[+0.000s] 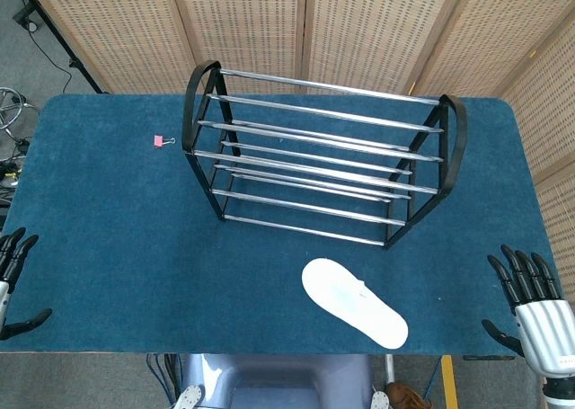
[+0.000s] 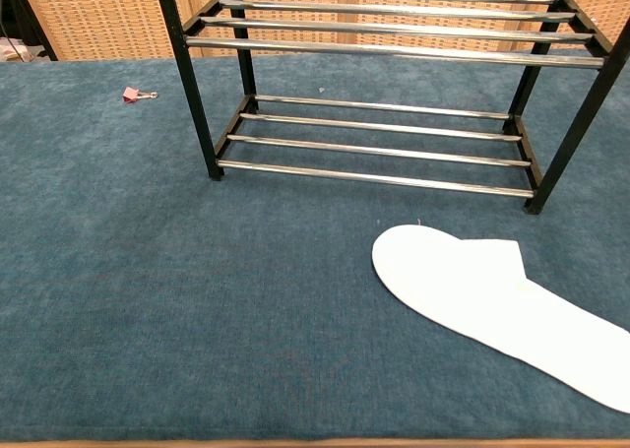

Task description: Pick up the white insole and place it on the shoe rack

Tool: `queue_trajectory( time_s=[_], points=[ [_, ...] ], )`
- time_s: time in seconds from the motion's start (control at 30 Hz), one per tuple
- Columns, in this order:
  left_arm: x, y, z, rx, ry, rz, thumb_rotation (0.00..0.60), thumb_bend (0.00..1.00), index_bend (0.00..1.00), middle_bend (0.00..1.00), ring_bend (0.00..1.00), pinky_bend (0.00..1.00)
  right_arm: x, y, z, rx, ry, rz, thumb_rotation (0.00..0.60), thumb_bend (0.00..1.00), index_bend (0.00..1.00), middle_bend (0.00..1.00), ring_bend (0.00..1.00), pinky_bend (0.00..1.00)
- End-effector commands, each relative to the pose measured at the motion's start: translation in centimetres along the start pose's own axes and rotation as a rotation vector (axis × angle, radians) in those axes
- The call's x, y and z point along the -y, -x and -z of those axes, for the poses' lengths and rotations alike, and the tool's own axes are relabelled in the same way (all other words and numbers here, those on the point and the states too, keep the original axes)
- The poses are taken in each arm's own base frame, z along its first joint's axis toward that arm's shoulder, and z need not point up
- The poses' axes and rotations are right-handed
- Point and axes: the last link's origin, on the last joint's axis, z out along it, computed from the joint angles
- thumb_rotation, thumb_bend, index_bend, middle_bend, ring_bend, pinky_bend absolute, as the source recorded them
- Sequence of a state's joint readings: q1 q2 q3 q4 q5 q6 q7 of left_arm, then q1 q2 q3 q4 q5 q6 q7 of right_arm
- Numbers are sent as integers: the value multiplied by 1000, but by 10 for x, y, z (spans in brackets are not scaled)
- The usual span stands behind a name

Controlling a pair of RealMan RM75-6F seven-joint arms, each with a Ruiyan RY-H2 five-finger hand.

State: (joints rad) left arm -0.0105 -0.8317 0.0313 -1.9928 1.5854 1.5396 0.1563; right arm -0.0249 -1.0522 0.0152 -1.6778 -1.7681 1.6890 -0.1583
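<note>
the table (image 1: 108, 247) was the biggest thing in sight, covered in dark blue-green carpet-like cloth, with woven cane screens (image 1: 269, 22) standing behind its far edge. the shoe rack (image 1: 323, 157) stood toward the far middle of it, a black frame with rows of chrome bars in tiers, and everything else is placed from that rack.

the white insole (image 1: 353, 302) lay flat on the cloth in front of the rack, toward the rack's right end, near its lowest front bar but apart from it. its rounded end pointed back toward the rack and its length ran away to the front right. nothing touched it.

the right hand (image 1: 537, 312) sat well off to the rack's front right, at the table's edge, fingers pointing forward and spread apart, holding nothing. the left hand (image 1: 13, 279) was at the opposite edge, well to the rack's front left; only some dark fingers showed, seemingly spread and empty, though the frame cut most of it off.

a small pink binder clip (image 1: 160, 141) lay on the cloth just left of the rack's far left corner.
</note>
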Motion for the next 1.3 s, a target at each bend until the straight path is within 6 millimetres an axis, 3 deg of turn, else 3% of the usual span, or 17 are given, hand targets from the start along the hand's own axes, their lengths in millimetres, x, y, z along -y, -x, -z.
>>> queue_trajectory(
  time_s=[0.03,0.3,0.47,0.77,1.0,1.3],
  points=[
    [-1,0,1,16,5,1,600,0,0,0,0,0,0,0,0,-19,4,7,600,0,0,0,0,0],
    [-1,-3,2,12,12,20,600,0,0,0,0,0,7,6,1,-1,-64,-8,600,0,4,0,0,0],
    [0,-3,0,16,7,29,600,0,0,0,0,0,19,27,-3,72,-216,-41,600,0,51,0,0,0],
    [3,-2,-4,18,-15,33,600,0,0,0,0,0,41,72,-36,132,-510,21,600,0,144,50,0,63],
    [3,-2,-5,20,-21,38,600,0,0,0,0,0,70,91,-58,147,-660,50,600,0,171,71,3,101],
    [6,-6,-5,10,-27,55,600,0,0,0,0,0,93,110,-81,158,-726,102,600,0,199,112,48,145]
  ],
)
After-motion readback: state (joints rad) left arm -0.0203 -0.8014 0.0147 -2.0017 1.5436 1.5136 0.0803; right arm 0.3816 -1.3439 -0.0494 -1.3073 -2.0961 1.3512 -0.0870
